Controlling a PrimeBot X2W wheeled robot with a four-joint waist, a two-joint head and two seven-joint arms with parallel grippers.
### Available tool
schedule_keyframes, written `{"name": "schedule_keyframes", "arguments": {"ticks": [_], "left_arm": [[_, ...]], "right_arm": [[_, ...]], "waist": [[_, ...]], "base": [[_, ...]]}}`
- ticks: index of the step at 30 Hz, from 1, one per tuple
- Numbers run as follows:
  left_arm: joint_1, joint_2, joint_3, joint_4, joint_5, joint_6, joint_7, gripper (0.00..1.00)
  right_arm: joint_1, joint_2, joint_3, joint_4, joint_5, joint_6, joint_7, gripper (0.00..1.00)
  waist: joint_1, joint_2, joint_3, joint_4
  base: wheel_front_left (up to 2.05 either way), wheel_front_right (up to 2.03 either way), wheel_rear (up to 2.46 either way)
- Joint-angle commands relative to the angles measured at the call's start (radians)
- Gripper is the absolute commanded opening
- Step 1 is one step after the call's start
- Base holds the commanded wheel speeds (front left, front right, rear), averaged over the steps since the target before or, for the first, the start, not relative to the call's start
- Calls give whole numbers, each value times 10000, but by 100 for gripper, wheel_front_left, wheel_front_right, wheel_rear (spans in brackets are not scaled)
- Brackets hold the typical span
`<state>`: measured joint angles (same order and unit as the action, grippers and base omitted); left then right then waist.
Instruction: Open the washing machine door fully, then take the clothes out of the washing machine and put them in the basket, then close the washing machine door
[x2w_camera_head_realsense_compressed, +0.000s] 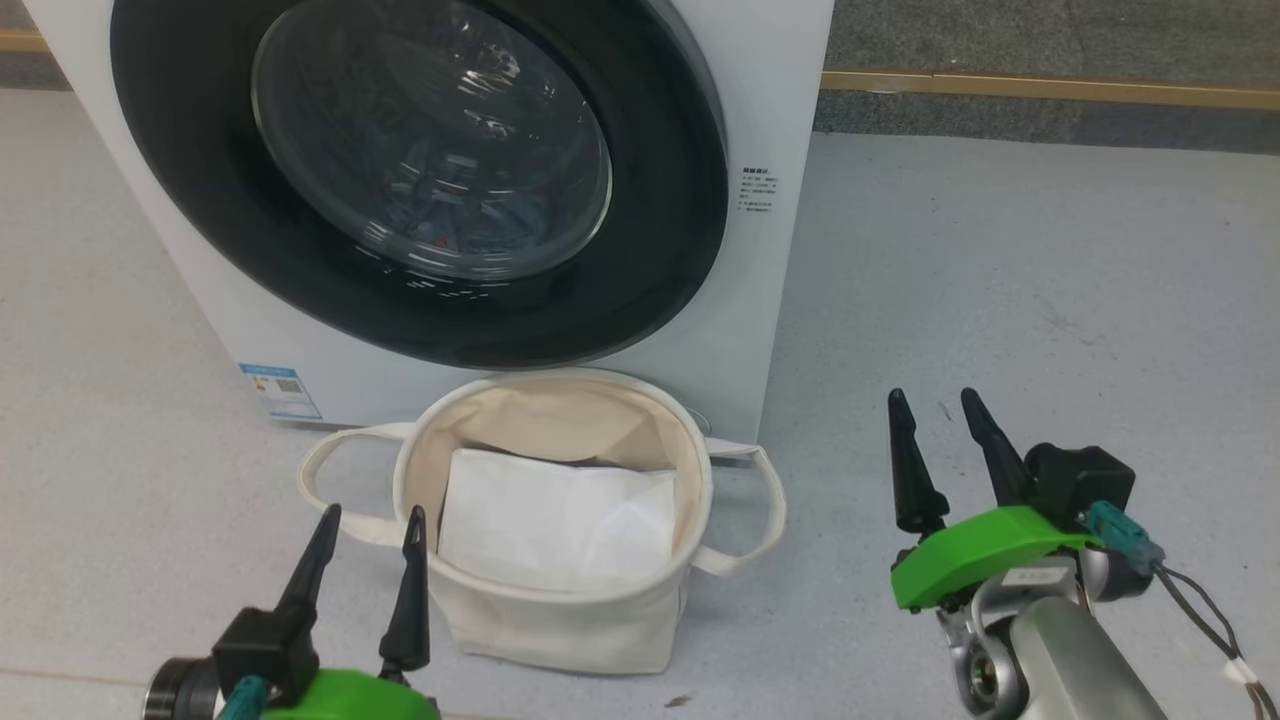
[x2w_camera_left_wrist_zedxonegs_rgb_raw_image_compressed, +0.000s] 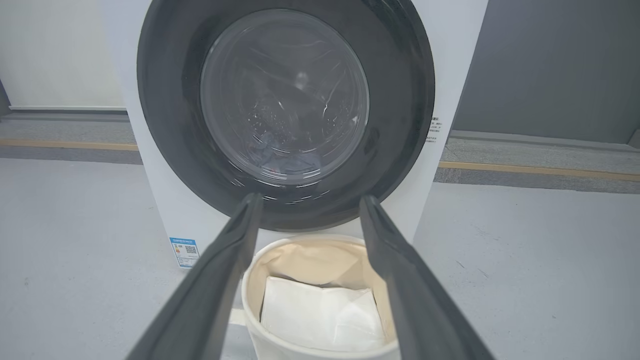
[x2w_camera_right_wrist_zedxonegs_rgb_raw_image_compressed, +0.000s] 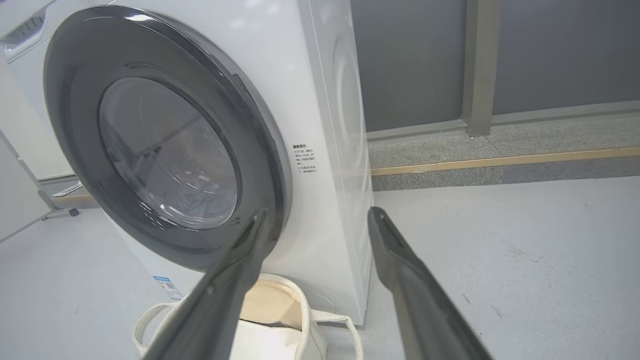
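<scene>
The white washing machine (x2w_camera_head_realsense_compressed: 760, 300) stands ahead with its round black-ringed door (x2w_camera_head_realsense_compressed: 660, 250) closed against the front. Through the glass I make out bluish clothes (x2w_camera_head_realsense_compressed: 500, 225) low in the drum. The cream canvas basket (x2w_camera_head_realsense_compressed: 560, 620) sits on the floor right below the door, a white flat packet (x2w_camera_head_realsense_compressed: 560, 520) lying inside it. My left gripper (x2w_camera_head_realsense_compressed: 370, 515) is open, just left of the basket's near rim. My right gripper (x2w_camera_head_realsense_compressed: 935, 400) is open over bare floor, right of the basket. In the left wrist view the left fingers (x2w_camera_left_wrist_zedxonegs_rgb_raw_image_compressed: 220, 265) frame the basket (x2w_camera_left_wrist_zedxonegs_rgb_raw_image_compressed: 280, 250) and door (x2w_camera_left_wrist_zedxonegs_rgb_raw_image_compressed: 405, 100).
Grey floor (x2w_camera_head_realsense_compressed: 1050, 300) spreads to the right of the washer. A raised kerb with a yellow strip (x2w_camera_head_realsense_compressed: 1050, 88) runs along the back. A white panel (x2w_camera_right_wrist_zedxonegs_rgb_raw_image_compressed: 25, 30) stands behind the washer in the right wrist view.
</scene>
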<state>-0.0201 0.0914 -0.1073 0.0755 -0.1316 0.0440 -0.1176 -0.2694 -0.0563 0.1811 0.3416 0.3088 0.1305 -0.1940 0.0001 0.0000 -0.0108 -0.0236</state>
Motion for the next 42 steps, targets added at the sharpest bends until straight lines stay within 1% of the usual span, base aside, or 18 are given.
{"name": "schedule_keyframes", "arguments": {"ticks": [1, 9, 22, 26, 31, 32, 36, 37, 38, 40, 42], "left_arm": [[-293, -5, 388, -296, -32, 41, 7, 100], [-340, -3, 272, -234, -143, 23, 27, 100], [-357, 84, 162, -210, -174, 99, -18, 100], [-368, 104, 120, -225, -193, 110, -26, 100], [-320, 109, 40, -175, -215, 127, -6, 100], [-315, 109, 25, -167, -222, 128, -6, 100], [-303, 78, -58, -155, -265, 147, -34, 100], [-303, 78, -58, -155, -265, 147, -34, 100], [-299, 61, -90, -148, -279, 154, -45, 100], [-286, 35, -162, -131, -298, 161, -45, 100], [-299, 23, -232, -111, -292, 165, -37, 100]], "right_arm": [[-572, 59, 192, -295, -28, 2, 1, 100], [-653, 60, 166, -170, -624, 2, -127, 100], [-658, 60, 186, -65, -949, 2, -239, 100], [-668, 60, 150, -131, -1504, 2, -374, 100], [-610, 60, 190, -193, -1434, 2, -491, 99], [-592, 60, 225, -199, -1281, 2, -510, 0], [-612, 60, 276, -157, -441, 2, -573, 0], [-612, 60, 276, -157, -441, 2, -573, 0], [-630, 60, 256, -123, -129, 2, -583, 0], [-685, 60, 222, -74, 807, 2, -593, 0], [-787, 60, 189, -38, 2294, 2, -499, 0]], "waist": [[0, 0, 7, -2], [0, 0, 39, -17], [0, 0, 37, 0], [0, 0, 68, 9], [0, 0, 87, 31], [0, 0, 88, 34], [0, 0, 120, 40], [0, 0, 120, 40], [0, 0, 138, 44], [0, 0, 203, 51], [0, 0, 297, 60]], "base": [[0, 0, 0], [0, 0, 0], [0, 0, 0], [0, 0, 0], [0, 0, 0], [0, 0, 0], [0, 0, 0], [0, 0, 0], [0, 0, 0], [0, 0, 0], [0, 0, 0]]}}
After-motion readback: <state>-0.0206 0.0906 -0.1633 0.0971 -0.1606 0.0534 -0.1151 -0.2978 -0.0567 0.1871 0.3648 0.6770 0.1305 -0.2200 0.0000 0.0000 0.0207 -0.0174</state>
